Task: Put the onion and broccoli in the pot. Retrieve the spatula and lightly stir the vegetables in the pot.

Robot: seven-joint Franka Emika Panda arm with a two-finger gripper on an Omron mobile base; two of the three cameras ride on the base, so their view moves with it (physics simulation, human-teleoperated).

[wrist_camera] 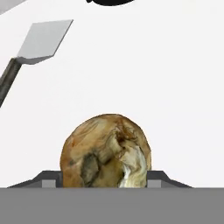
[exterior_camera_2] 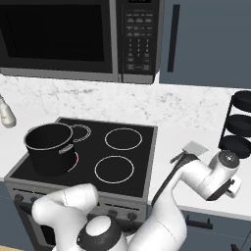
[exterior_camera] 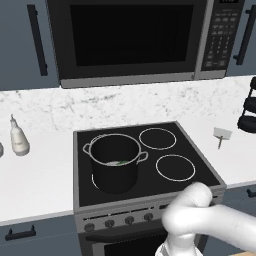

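The onion, a brown-tan bulb, rests on the white counter and sits close up between my gripper's two fingertips. The jaws are closed on it, one tip against each side. The spatula lies on the counter beyond the onion to the upper left in the hand view, and right of the stove. The black pot stands on the stove's front left burner. A bit of green broccoli shows inside it. My arm reaches over the counter right of the stove.
A black tiered rack stands at the counter's far right, just behind my hand. A pale bottle is on the counter left of the stove. The microwave hangs above the stove, whose other burners are bare.
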